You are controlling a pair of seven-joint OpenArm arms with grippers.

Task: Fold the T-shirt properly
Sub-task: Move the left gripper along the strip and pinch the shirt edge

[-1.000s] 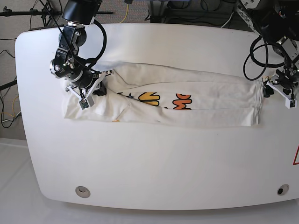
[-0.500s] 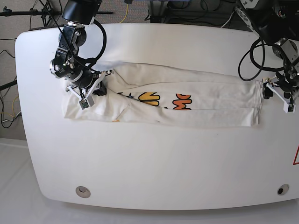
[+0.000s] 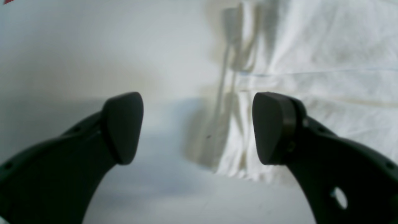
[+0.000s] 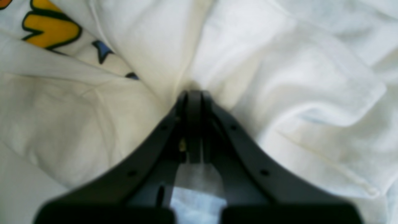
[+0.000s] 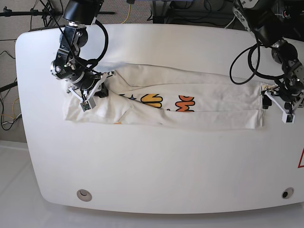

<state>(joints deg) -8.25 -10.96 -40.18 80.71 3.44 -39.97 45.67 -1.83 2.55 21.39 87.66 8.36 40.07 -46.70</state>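
Observation:
The white T-shirt (image 5: 209, 102) lies on the table as a long folded band, with orange and yellow lettering (image 5: 185, 103) showing in the middle. My right gripper (image 5: 100, 91) is shut on a pinch of cloth at the shirt's left end. In the right wrist view its fingers (image 4: 194, 96) meet in a fold of the T-shirt (image 4: 295, 77), near yellow lettering (image 4: 49, 29). My left gripper (image 5: 266, 102) is open at the shirt's right end. In the left wrist view it (image 3: 196, 127) straddles the edge of the T-shirt (image 3: 311, 77), one finger over cloth and one over bare table.
The white table (image 5: 156, 166) has round holes at its front left corner (image 5: 84, 194) and front right corner (image 5: 285, 193). A red mark (image 5: 301, 159) sits at its right edge. Cables and stands lie beyond the far edge.
My left arm has moved a little toward the front and closer to the shirt's right edge. My right gripper and the shirt have not moved.

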